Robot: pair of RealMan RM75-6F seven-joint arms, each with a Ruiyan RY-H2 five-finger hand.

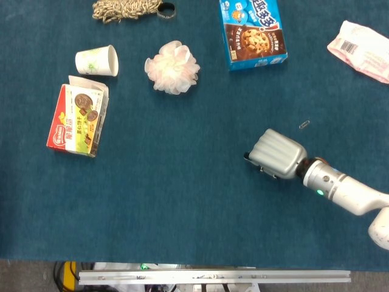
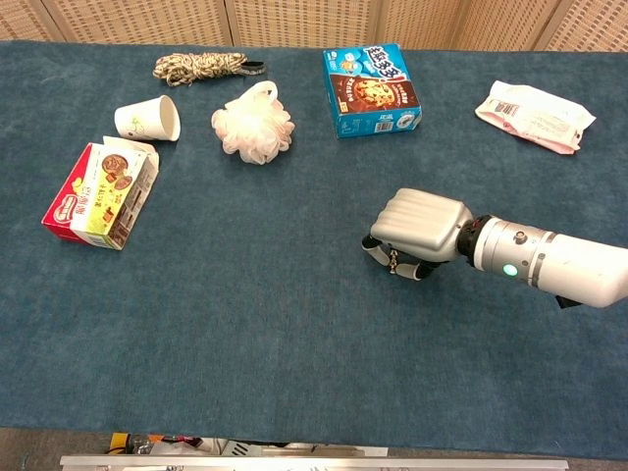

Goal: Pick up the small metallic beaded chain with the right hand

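Observation:
My right hand [image 1: 278, 154] [image 2: 420, 228] is at the right middle of the blue table cloth, palm down, with its fingers curled under. In the chest view a short length of the small metallic beaded chain [image 2: 392, 260] dangles from between the fingertips, just above the cloth. The head view hides the chain under the back of the hand. The white forearm [image 2: 549, 265] runs off to the right. My left hand shows in neither view.
A tiny metal clip [image 1: 304, 125] lies just beyond the hand. Further back sit a blue cookie box [image 1: 253, 31], a pink bath pouf [image 1: 172, 67], a paper cup [image 1: 97, 61], a red snack box [image 1: 79, 119], a rope bundle [image 1: 124, 8] and a pink packet [image 1: 361, 50].

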